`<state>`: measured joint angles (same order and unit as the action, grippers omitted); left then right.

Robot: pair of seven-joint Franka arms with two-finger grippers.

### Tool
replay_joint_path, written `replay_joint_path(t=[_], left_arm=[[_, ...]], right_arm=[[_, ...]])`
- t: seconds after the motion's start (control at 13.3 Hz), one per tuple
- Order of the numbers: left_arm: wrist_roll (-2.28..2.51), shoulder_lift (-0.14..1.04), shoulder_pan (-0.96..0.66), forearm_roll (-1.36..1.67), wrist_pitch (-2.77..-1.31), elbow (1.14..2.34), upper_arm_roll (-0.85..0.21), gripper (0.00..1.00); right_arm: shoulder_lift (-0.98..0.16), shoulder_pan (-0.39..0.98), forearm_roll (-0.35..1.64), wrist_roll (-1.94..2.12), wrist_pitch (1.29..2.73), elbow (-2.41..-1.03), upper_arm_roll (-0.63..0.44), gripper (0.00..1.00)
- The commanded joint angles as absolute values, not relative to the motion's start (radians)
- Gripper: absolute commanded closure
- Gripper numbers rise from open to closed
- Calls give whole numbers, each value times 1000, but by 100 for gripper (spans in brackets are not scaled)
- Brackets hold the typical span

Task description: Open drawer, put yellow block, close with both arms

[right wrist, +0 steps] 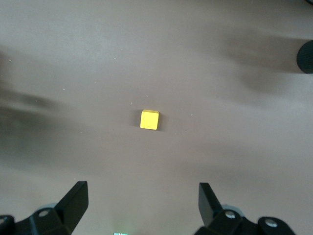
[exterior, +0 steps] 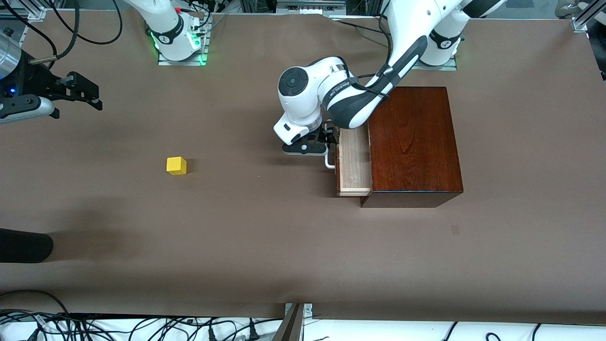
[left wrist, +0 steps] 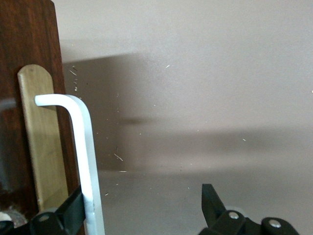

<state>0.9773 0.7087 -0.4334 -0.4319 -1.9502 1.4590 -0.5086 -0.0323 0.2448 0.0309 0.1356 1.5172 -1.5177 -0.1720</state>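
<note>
Yellow and small, the yellow block (exterior: 176,166) sits alone on the brown surface (exterior: 265,246), toward the right arm's end and well apart from the wooden box (exterior: 414,142). In the right wrist view the yellow block (right wrist: 149,120) lies on the surface between the lines of the two fingers (right wrist: 76,203) but ahead of their tips, not touched by either. The right gripper (exterior: 83,92) hangs in the air over the surface near the edge at the right arm's end, its fingers spread wide with nothing between them.

The drawer (exterior: 354,163) is pulled partly out of the dark mahogany box, its pale wood floor showing and its dark front facing the right arm's end of the surface. The white handle (exterior: 329,163) stands on that front. The left gripper (exterior: 326,137) is at the drawer front, just by the handle. In the left wrist view the handle (left wrist: 88,161) runs beside one finger (left wrist: 71,208), seemingly touching it, while the other finger stands well apart from it; the fingers are spread and do not clamp the bar.
</note>
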Motion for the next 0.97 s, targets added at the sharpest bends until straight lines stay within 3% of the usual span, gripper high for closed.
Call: replay_joint_path(t=[0.0,0.38,0.67,0.9], left_arm=[[962,724,-440,-443,-1941,1381,-511,0],[942,675,-437,-443,-1742,1319,-514,0],[806,617,-396,-439,-1562,1258,-517,0],[789,529,-298,-436,-1519,1258,-517,0]], right_arm=[[-40,232,41,144,1513,-1499,-169,0],[-52,230,45,140,1531,-1499,-169,0],[-182,230,22,153,1528,-1505,-167,0],[-245,224,29,137,1528,-1528,-167,0]])
